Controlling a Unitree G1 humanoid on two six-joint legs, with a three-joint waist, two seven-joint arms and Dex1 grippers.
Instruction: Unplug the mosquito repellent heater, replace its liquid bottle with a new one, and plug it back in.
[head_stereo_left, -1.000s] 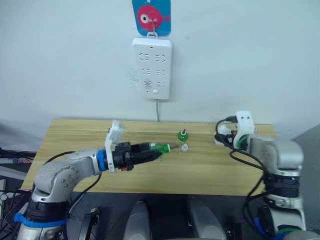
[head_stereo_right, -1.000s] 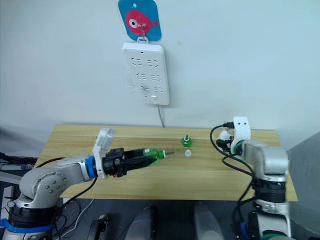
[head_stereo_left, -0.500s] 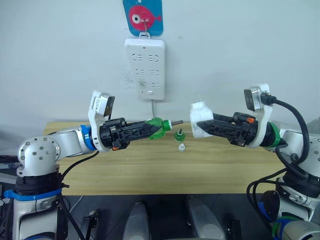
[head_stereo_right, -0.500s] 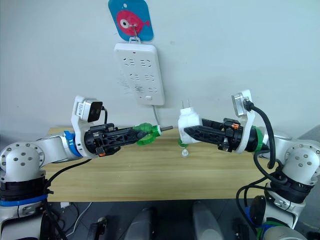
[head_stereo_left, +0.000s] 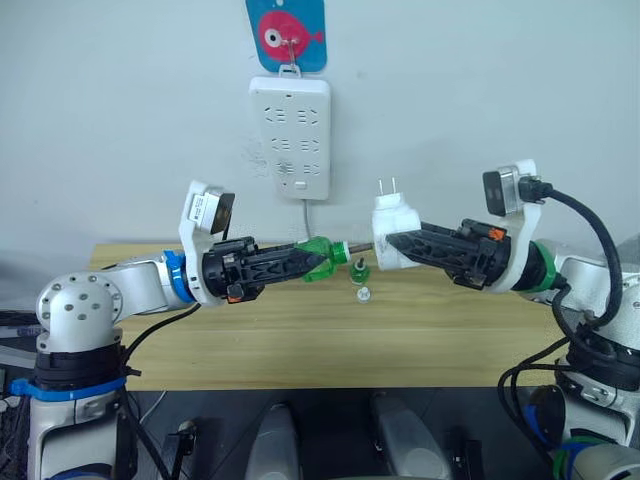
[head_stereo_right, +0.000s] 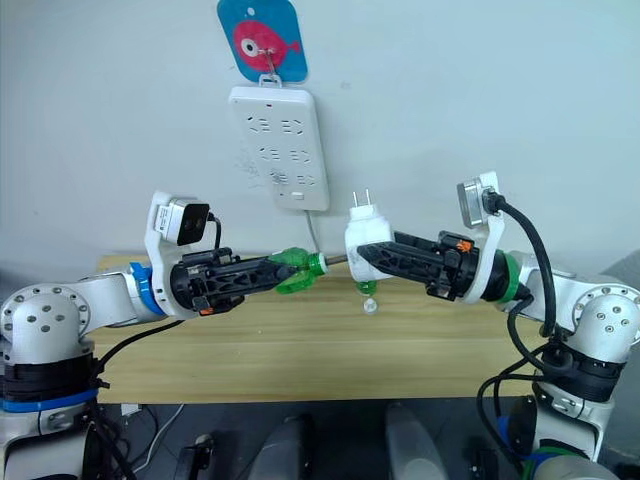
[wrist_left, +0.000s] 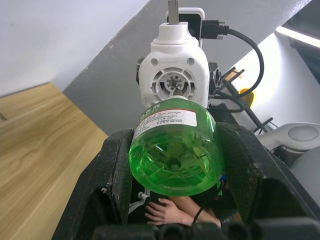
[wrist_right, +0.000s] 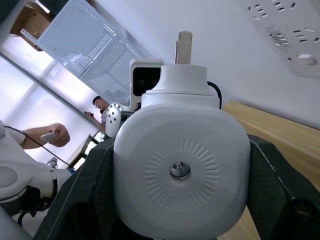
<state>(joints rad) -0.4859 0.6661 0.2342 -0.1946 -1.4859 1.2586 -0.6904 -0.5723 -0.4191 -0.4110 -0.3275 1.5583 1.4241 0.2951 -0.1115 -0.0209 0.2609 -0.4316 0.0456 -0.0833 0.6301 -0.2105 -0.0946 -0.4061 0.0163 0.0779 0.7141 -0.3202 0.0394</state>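
Since half a second ago the right gripper (head_stereo_left: 392, 248) has carried the mosquito repellent heater (head_stereo_left: 388, 225) closer to the left gripper (head_stereo_left: 318, 262), so the gap between heater and bottle tip has nearly gone. One heater is in play: a white rounded unit held in the air above the bench (head_stereo_left: 300, 340), its two metal prongs pointing up, pinched between the right arm's two black fingers (wrist_right: 90, 200), which press against its sides. Two green bottles can be counted. One, the green bottle (head_stereo_left: 322, 260), lies level in the left arm's fingers (wrist_left: 112, 185), which are closed around its body; its grey wick tip points at the heater's side and sits just at the round opening, though whether it has entered cannot be told. In the left wrist view the bottle's clear green base faces the camera with the heater's ribbed socket right behind it. The second green bottle (head_stereo_left: 357, 270) stands upright on the bench below the two grippers, and one small clear cap (head_stereo_left: 364, 295) lies just beside it. One white power strip (head_stereo_left: 289, 137) hangs on the wall above, under a blue plaque with a pink fish (head_stereo_left: 285, 33), its cord dropping behind the bench.
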